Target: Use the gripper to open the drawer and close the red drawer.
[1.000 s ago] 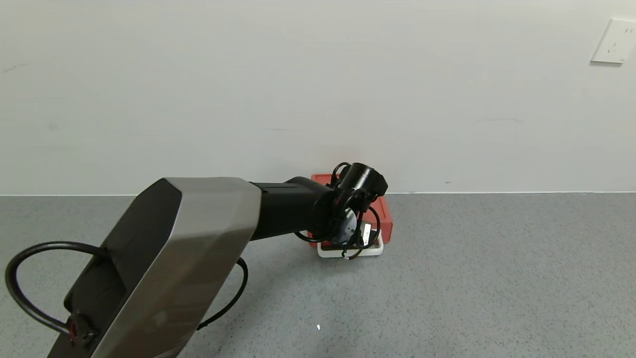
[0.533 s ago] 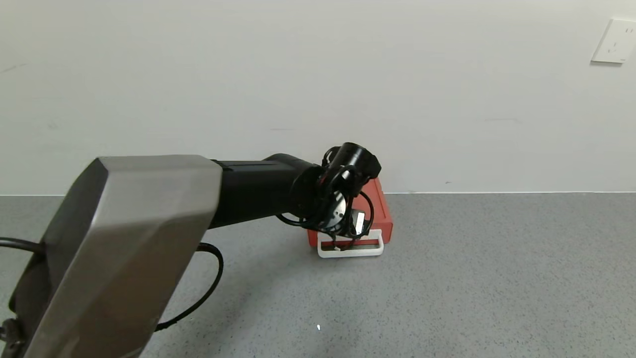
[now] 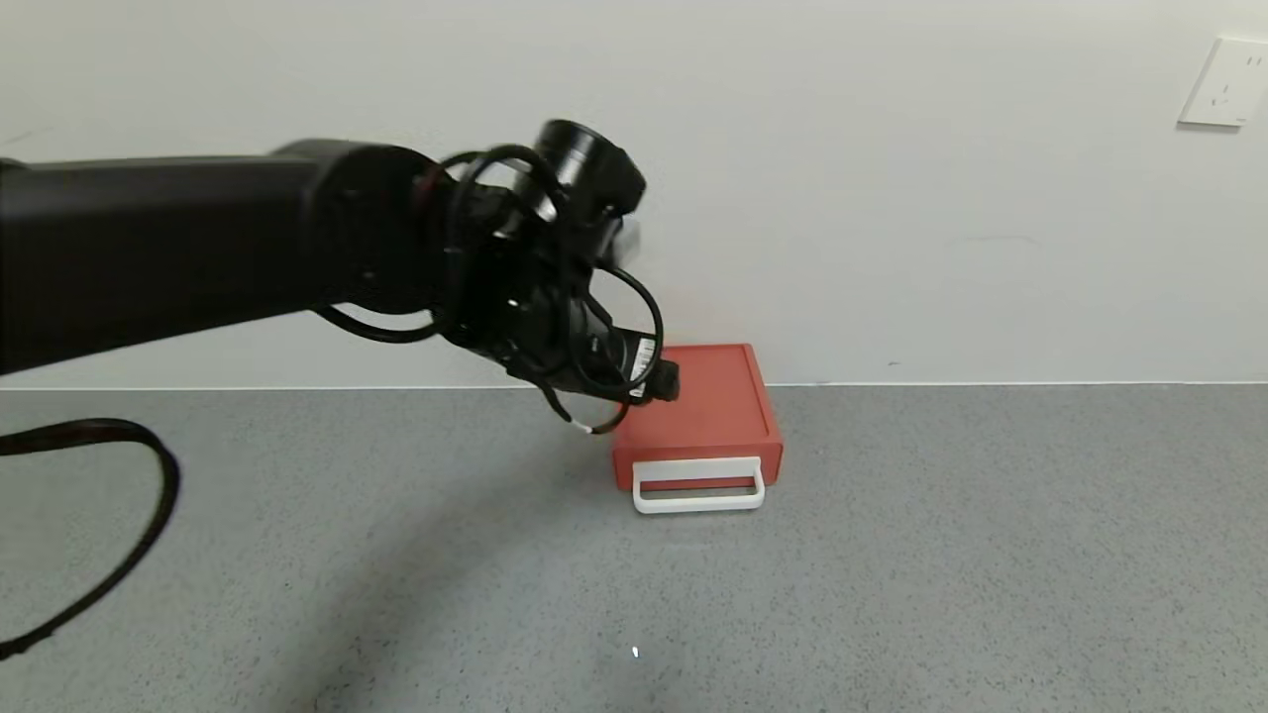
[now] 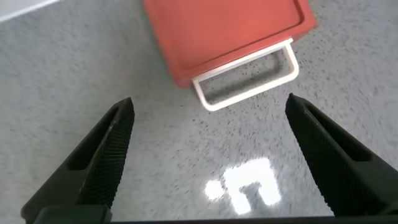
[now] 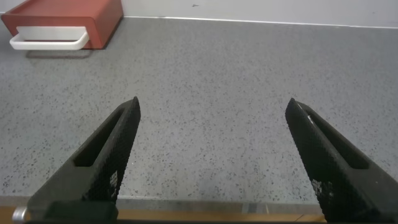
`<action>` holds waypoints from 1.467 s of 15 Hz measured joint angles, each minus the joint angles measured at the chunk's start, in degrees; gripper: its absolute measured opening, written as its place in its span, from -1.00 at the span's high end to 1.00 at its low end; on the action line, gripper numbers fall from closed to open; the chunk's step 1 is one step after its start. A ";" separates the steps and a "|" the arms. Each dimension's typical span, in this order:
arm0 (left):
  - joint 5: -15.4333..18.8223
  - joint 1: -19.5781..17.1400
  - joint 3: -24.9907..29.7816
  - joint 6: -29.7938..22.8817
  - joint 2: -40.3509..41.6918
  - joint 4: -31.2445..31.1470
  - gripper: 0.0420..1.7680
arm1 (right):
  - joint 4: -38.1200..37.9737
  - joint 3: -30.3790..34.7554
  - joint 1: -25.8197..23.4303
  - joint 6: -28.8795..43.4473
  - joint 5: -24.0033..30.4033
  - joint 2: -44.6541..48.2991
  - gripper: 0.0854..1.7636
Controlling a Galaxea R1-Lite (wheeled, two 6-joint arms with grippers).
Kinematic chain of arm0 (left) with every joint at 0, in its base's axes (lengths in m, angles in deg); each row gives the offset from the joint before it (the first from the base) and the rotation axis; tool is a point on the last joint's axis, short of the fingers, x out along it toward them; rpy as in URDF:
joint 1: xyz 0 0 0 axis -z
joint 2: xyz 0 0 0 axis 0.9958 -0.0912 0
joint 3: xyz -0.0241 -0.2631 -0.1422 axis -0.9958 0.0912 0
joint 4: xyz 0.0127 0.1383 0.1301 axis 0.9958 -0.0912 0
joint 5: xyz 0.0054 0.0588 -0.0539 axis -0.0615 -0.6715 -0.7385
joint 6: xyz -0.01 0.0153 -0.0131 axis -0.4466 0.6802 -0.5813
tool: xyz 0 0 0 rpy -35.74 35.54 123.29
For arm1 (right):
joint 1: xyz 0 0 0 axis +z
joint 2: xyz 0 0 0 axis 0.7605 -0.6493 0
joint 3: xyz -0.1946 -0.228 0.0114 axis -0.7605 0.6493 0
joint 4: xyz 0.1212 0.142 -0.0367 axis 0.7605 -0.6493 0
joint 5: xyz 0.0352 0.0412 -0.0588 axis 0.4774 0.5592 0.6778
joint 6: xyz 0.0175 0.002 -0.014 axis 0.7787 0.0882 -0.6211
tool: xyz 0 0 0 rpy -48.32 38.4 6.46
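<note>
The small red box [image 3: 698, 406] stands on the grey speckled table by the wall. Its drawer is pushed in, and the white loop handle [image 3: 698, 485] sticks out at the front. My left gripper [image 3: 659, 381] hangs in the air above the box's left rear part, clear of the handle. In the left wrist view the gripper [image 4: 209, 102] is open and empty, with the box [image 4: 227, 28] and handle [image 4: 245, 74] below it. My right gripper [image 5: 213, 102] is open and empty, low over the table, far from the box [image 5: 62, 15].
A white wall rises directly behind the box, with a white socket [image 3: 1228, 84] at the upper right. A black cable [image 3: 99, 555] loops over the table at the left. The table's front edge [image 5: 186, 214] lies under the right gripper.
My left arm has risen and swung up and left, away from the handle, which is now uncovered. The box and handle have not moved.
</note>
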 joint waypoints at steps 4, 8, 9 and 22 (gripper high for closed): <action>8.70 -5.74 7.79 8.44 12.25 0.11 -0.98 | 0.00 0.00 0.00 0.00 0.00 0.00 -0.94; 10.20 -8.50 16.12 11.07 24.08 0.28 -0.98 | 0.00 0.00 0.00 0.00 0.00 0.00 -0.94; 10.14 -8.67 17.80 11.15 26.95 0.30 -0.98 | 0.00 0.00 0.00 0.00 0.00 0.00 -0.94; 1.74 -18.64 37.04 11.26 61.84 -0.27 -0.98 | 0.00 0.00 0.00 0.00 0.00 0.00 -0.94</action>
